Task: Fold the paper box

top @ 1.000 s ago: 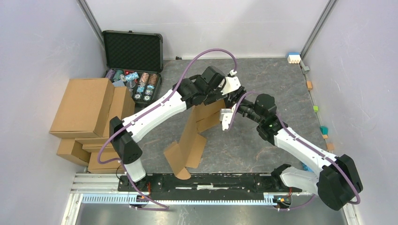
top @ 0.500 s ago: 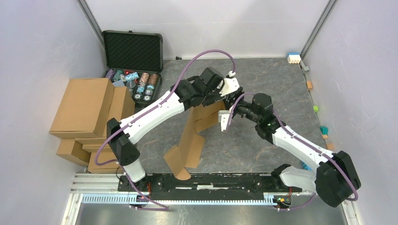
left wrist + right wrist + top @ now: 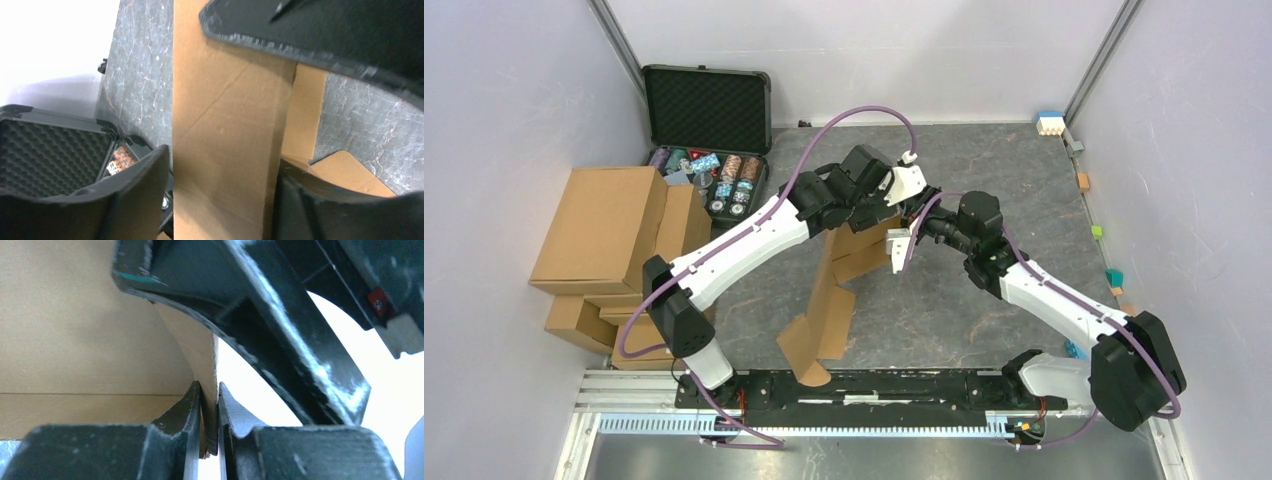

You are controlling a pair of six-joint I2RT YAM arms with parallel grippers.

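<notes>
Where the box (image 3: 829,300) rises highest, the right gripper (image 3: 209,390) is pinched tight on a thin cardboard edge, while the left gripper (image 3: 222,160) straddles a panel just beside it with jaws apart; whether it presses the card I cannot tell. From the grippers the box runs down toward 7 o'clock, standing on edge near the middle of the table (image 3: 1024,180). Cartons (image 3: 604,240) are piled at 9 o'clock, and an open case (image 3: 707,105) lies at 11.

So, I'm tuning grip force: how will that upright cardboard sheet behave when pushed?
Probably tips easily: the paper box stands on edge, tall and thin. Likely bendy rather than stiff, since its edge curves where the right gripper pinches it.
</notes>
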